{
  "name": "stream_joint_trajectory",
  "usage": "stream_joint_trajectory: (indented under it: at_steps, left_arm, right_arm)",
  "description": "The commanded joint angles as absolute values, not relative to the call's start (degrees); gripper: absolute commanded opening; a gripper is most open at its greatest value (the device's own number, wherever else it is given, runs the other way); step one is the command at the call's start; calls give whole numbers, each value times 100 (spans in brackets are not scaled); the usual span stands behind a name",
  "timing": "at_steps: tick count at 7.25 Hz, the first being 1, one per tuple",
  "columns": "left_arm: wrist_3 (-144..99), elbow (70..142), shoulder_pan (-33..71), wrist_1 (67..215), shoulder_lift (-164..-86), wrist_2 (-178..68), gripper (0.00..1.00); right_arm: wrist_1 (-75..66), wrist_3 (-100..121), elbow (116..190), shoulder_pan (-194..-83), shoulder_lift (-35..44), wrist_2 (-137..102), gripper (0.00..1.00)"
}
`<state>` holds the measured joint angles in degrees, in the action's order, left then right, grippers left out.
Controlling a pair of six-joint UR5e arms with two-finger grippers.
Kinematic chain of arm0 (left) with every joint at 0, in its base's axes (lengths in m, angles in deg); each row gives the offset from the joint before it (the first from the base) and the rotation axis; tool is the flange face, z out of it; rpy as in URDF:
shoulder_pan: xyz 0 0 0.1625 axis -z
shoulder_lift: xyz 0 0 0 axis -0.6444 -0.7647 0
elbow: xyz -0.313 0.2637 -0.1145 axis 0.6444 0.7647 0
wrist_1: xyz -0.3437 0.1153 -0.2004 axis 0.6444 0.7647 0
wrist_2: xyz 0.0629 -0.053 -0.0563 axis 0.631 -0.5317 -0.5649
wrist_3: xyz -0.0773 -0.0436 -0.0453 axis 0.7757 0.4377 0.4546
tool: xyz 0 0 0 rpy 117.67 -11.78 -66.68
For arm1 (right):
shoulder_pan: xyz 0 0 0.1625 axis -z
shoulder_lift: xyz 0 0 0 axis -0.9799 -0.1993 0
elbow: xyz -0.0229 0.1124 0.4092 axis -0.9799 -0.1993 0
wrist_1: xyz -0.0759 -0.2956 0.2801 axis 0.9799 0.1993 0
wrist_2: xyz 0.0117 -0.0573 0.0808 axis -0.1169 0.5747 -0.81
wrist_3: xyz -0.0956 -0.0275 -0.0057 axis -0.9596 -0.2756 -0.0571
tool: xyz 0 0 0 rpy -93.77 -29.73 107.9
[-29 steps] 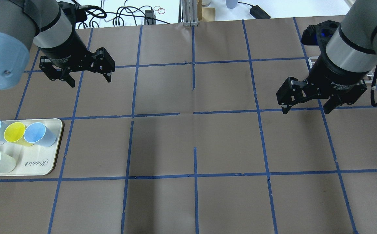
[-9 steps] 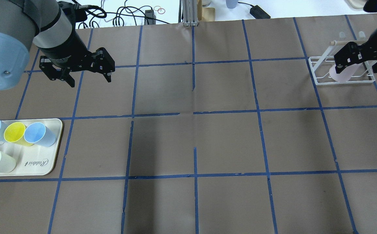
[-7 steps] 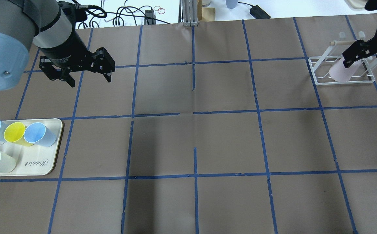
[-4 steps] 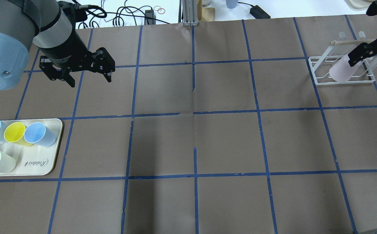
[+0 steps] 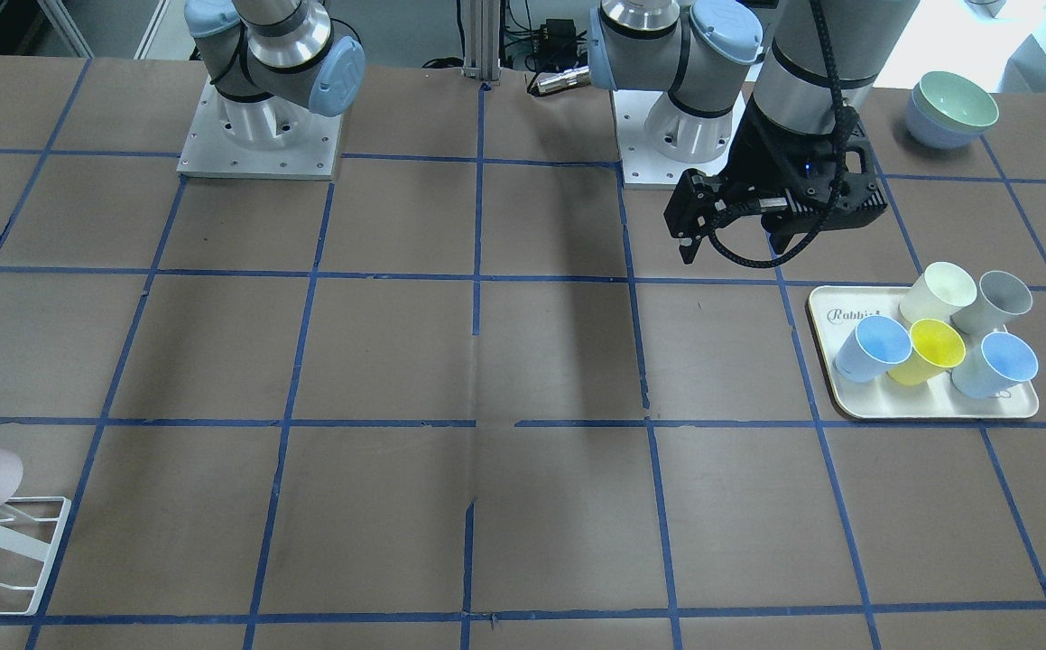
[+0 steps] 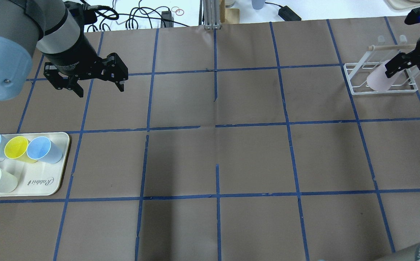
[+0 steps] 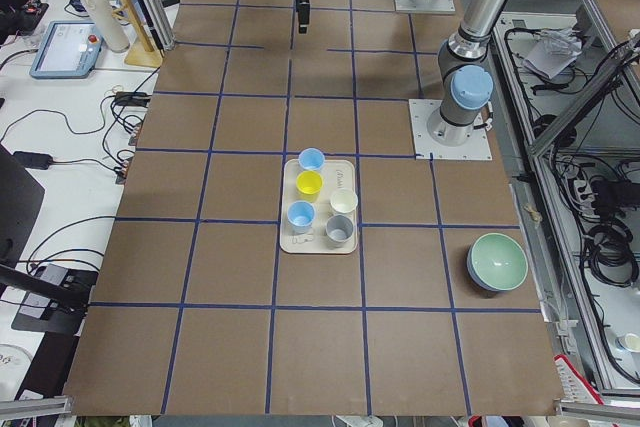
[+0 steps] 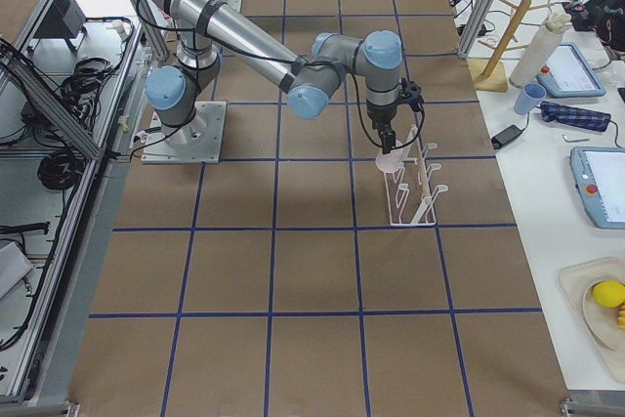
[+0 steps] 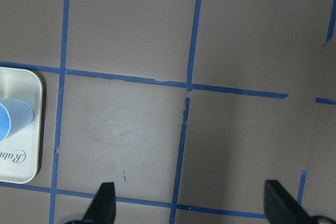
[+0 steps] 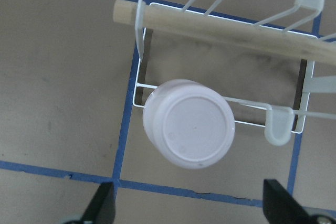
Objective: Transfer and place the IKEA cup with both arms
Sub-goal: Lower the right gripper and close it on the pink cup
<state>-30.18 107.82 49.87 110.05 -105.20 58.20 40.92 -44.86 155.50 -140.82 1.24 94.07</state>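
Across the tabletop (image 6: 253, 159), the right arm (image 8: 254, 46) stretches out to the far right end, wrist turned down over the rack (image 10: 220, 32). The left arm (image 6: 54, 32) hangs well apart, short of the tray (image 6: 46, 185) of other cups. The cup (image 10: 190, 123) sits upside down and slightly tilted on the rack, its base facing the right gripper (image 10: 191, 208). That gripper's jaws are spread wide and touch nothing. The step looks like the first pick. To do it well, centre the jaws on the cup's tilted axis and come down along that tilt. Close on the wall below the base, then lift along the peg so the rack is not dragged. The dowel lies near, so keep clear of it. The left gripper (image 6: 100, 91) points down with its jaws apart and empty, placed to wait for a hand-over.
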Motion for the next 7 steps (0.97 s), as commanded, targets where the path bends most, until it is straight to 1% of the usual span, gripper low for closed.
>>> stream_joint_trajectory:
  at_steps: [1, 7]
  left_arm:
    - [-3018, 10782, 4988, 11005, -10520, 5815, 100]
    - [-3018, 10782, 4988, 11005, -10520, 5824, 100]
  right_arm:
    - [4367, -4493, 15553, -14143, 376, 9392, 100]
    - [4691, -4501, 15545, -14143, 630, 9163, 100]
